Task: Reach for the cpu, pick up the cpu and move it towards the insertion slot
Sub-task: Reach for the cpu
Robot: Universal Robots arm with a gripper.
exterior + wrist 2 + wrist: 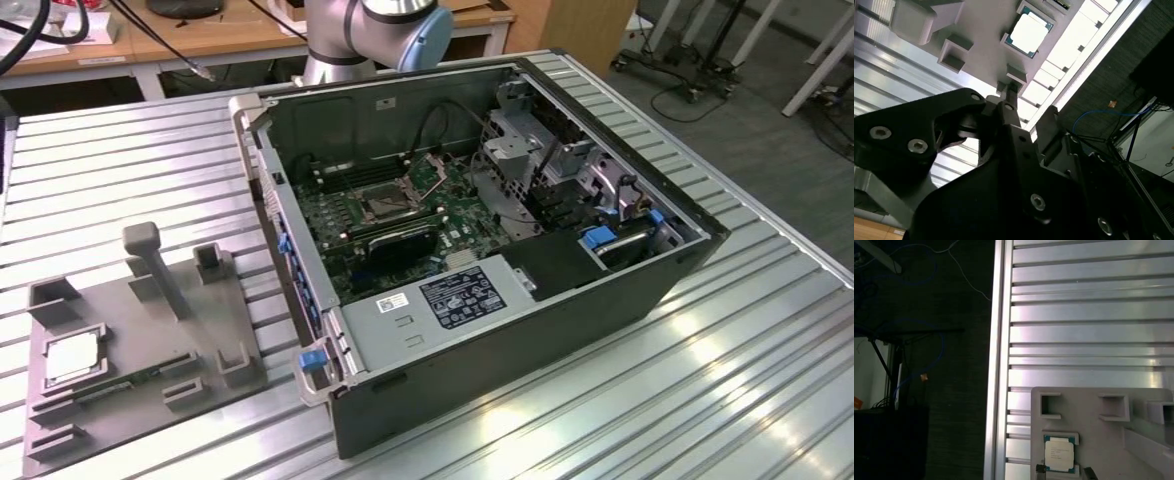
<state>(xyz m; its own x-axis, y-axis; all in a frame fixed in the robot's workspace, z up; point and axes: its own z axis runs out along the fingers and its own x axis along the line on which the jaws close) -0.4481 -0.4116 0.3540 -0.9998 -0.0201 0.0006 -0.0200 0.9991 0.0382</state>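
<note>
Grey plastic makes up our landmark, the moulded tray [140,335], which lies flat on the ribbed aluminium table [134,170]. We place everything else by it.

The cpu [74,357] sits in a square recess of the tray with its silvery plate up and a thin green rim around it. It lies close to the tray edge that faces away from the computer case [534,340]. A long green memory stick [134,381] lies in a narrow recess of the tray just beside the cpu. Several upright grey posts stand on the rest of the tray.

In the second wrist view we see the black gripper [1030,102] hanging above the tray. Its fingertips [1012,92] are spread, with a bright gap between them. Nothing is caught in that gap, so the tool grips nothing. It is apart from the cpu, which rests untouched in its recess.

The open case stands just beside the tray, on the exterior view's right. Inside it lies the green motherboard [400,225]. The insertion slot [384,203], a dark square in a silvery frame, sits on that board well apart from the tray. The arm's grey and blue joint [367,25] rises beyond the case, on the side away from the tray.

In the first wrist view we see the tray's edge running close along the table's border, with dark floor beyond it.
</note>
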